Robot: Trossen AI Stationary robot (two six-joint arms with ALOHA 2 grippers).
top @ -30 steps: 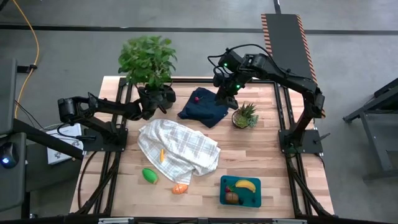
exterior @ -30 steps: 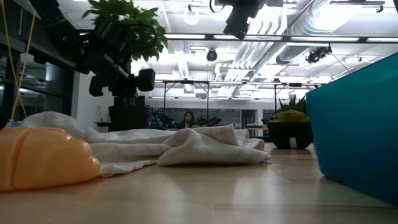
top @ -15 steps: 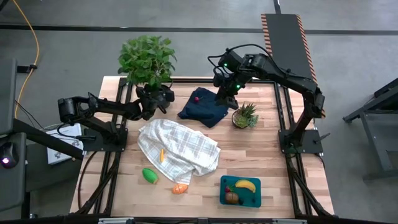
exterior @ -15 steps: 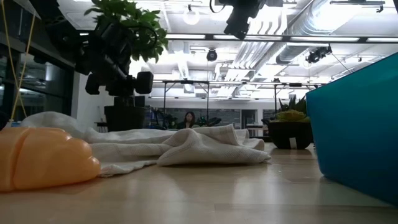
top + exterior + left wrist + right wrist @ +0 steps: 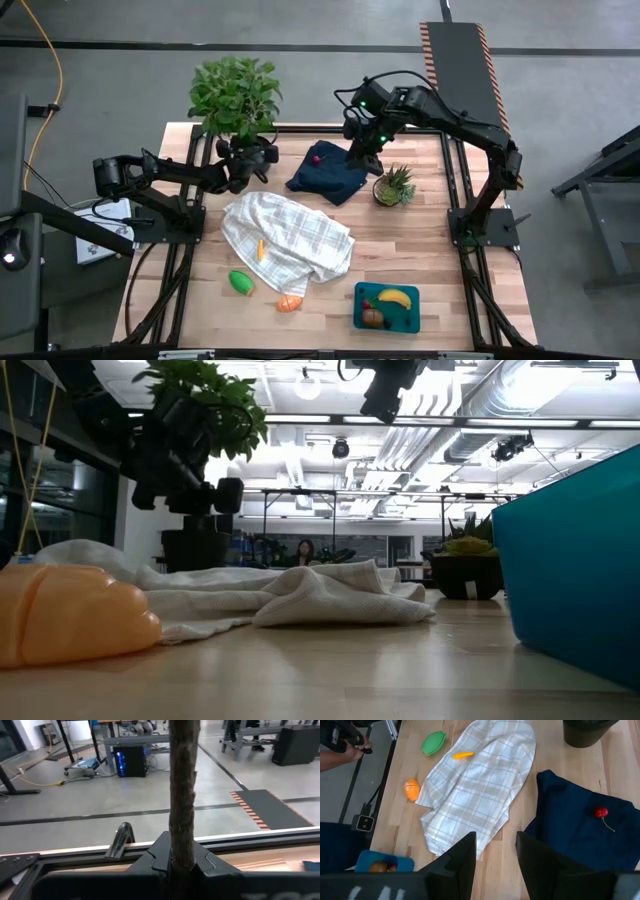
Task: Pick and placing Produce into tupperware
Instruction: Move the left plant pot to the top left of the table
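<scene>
My left gripper (image 5: 257,157) is shut on the stem of the large leafy plant (image 5: 236,95) at the table's far left. The plant's black pot (image 5: 590,730) shows behind the checked cloth (image 5: 290,595) in the low view. My right gripper (image 5: 495,855) hangs open above the navy cloth (image 5: 328,175), with nothing between its fingers. A red berry (image 5: 601,812) lies on that cloth. A small orange piece (image 5: 261,249) lies on the checked cloth. A green piece (image 5: 241,282) and an orange piece (image 5: 289,302) rest on the table. The teal tupperware (image 5: 387,307) holds a banana, a brown round one and red pieces. My left gripper pinches the plant's brown stem (image 5: 181,835) between its two fingers, which come about level from the table's left side and lie across it. The stem stands upright in the hold. Whether the pot's base is on the table I cannot tell, as the checked cloth hides it.
A small spiky potted plant (image 5: 394,186) stands right of the navy cloth. A person's hand (image 5: 345,750) holding something dark shows beyond the table's near edge. Bare wood lies between the checked cloth and the tupperware.
My left gripper has turned at its wrist while staying in place, still shut on the stem. The plant's pot has swung a little with it, shifting leftward in the low view. My right gripper has kept still.
</scene>
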